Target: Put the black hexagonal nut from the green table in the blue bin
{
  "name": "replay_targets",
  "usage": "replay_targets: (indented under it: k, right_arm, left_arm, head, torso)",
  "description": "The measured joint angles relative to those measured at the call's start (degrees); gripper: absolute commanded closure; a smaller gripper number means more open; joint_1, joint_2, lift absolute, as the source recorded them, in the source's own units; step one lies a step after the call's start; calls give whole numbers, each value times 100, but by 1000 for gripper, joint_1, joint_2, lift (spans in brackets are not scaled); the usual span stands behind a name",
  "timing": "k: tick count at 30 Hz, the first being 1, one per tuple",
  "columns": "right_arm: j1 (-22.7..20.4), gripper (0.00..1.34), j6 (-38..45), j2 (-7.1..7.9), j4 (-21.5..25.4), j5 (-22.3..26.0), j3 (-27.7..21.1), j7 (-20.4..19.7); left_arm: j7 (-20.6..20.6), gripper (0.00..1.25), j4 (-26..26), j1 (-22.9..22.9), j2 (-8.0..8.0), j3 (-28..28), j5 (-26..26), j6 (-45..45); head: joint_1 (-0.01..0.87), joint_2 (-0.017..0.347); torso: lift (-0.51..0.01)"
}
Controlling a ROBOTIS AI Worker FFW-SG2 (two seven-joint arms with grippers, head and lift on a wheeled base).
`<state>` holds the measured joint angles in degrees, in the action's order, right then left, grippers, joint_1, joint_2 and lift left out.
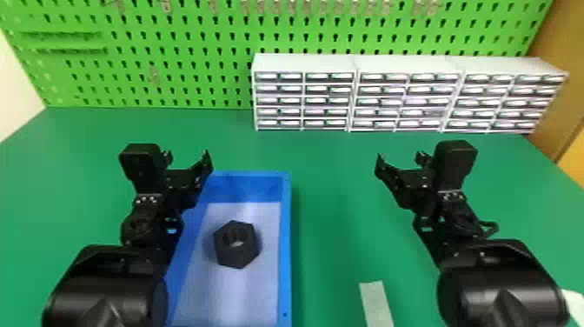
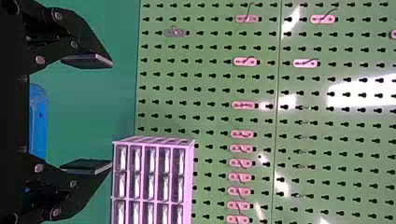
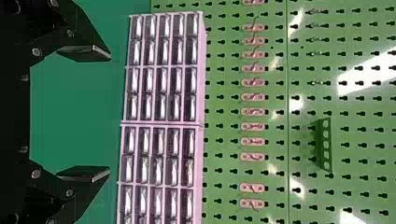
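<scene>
Head view: black nut (image 1: 237, 254) lies inside blue bin (image 1: 285, 243), clear of its walls.

Between the blue bin (image 1: 285, 243) and my right gripper (image 1: 399, 157) I have a wide lane over the green table (image 1: 330, 208), running toward its far edge until white drawer units (image 1: 304, 63) bar it, pegboard (image 1: 195, 56) behind. From the head view, my left gripper (image 1: 187, 155) crosses the bin's far left corner; inside, the black hexagonal nut (image 1: 247, 248) doesn't obstruct me.
</scene>
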<state>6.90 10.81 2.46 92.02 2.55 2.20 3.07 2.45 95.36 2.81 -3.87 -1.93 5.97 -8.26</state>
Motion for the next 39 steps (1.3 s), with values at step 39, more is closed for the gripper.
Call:
replay_targets:
  k: [39]
  right_arm:
    - [6, 407, 9, 9, -7, 0, 35, 0]
  left_arm:
    - [0, 486, 0, 0, 0, 9, 1, 0]
  head:
    - [686, 51]
  torso:
    - [-96]
